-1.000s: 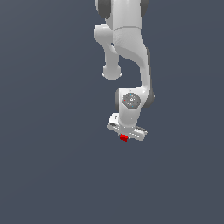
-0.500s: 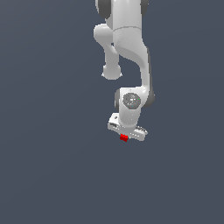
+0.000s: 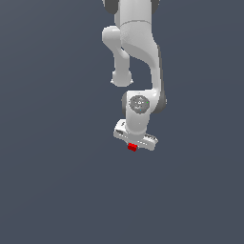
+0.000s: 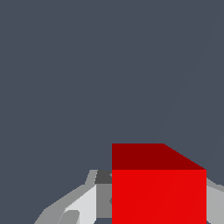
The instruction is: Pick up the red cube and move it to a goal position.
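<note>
The red cube (image 3: 132, 147) is a tiny bright-red block right under the white hand of my gripper (image 3: 133, 149), just below the middle of the exterior view. In the wrist view the red cube (image 4: 158, 192) fills the space between the two grey fingers (image 4: 83, 202), one on each side of it. The gripper is shut on the cube. The fingers themselves are hidden in the exterior view by the hand and the cube.
The white arm (image 3: 136, 43) reaches down from the top of the exterior view. A plain dark grey-blue surface (image 3: 52, 181) lies all around it. No other object shows.
The hand with the red cube has shifted slightly up and toward the exterior view's left. The grip on the cube is unchanged.
</note>
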Action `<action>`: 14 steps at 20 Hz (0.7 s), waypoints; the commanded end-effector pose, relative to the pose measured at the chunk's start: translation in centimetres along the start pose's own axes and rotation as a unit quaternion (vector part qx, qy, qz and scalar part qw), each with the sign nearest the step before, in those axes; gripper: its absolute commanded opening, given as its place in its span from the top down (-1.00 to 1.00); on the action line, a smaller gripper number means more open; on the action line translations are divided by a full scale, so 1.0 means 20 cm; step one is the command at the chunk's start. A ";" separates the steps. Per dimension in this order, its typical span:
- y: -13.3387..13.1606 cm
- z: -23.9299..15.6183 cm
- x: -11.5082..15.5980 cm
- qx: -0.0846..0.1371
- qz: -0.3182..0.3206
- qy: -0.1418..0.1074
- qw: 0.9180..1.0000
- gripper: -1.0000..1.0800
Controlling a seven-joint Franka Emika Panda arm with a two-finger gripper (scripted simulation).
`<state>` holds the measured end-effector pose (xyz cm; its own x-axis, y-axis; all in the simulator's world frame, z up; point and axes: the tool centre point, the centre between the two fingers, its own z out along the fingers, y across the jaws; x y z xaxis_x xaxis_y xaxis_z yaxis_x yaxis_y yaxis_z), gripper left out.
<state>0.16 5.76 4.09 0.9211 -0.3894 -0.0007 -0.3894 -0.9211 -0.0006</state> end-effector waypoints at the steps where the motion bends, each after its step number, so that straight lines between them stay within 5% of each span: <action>1: 0.05 -0.06 0.00 0.000 0.000 0.001 1.000 1.00; 14: 0.45 -0.55 0.03 0.001 0.001 0.000 1.000 1.00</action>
<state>-2.56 -1.99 13.98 0.9198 -0.3924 -0.0001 -0.3924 -0.9198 -0.0016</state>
